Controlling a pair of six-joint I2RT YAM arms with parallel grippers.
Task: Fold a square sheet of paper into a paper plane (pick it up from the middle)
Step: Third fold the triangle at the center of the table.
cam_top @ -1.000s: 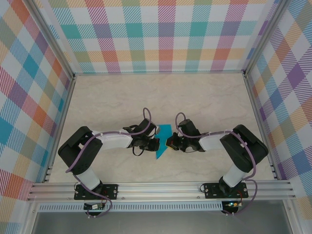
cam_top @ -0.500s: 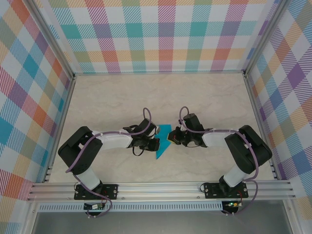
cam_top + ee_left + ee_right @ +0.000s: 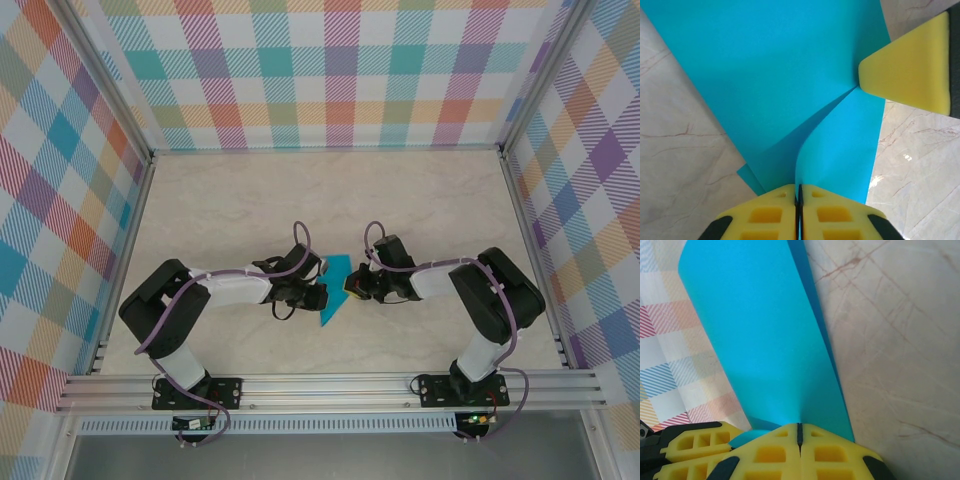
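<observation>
Left gripper (image 3: 799, 192), pressed together, pinches a lifted flap of the partly folded teal-blue sheet of paper (image 3: 775, 75) at mid-counter (image 3: 200, 200). The right gripper (image 3: 799, 429), at the sheet's three o'clock, is likewise shut, pressing down on the paper just inside its right edge.

Teal-blue sheet of paper (image 3: 334, 290), partly folded — pointed wedge, one flap raised
</observation>
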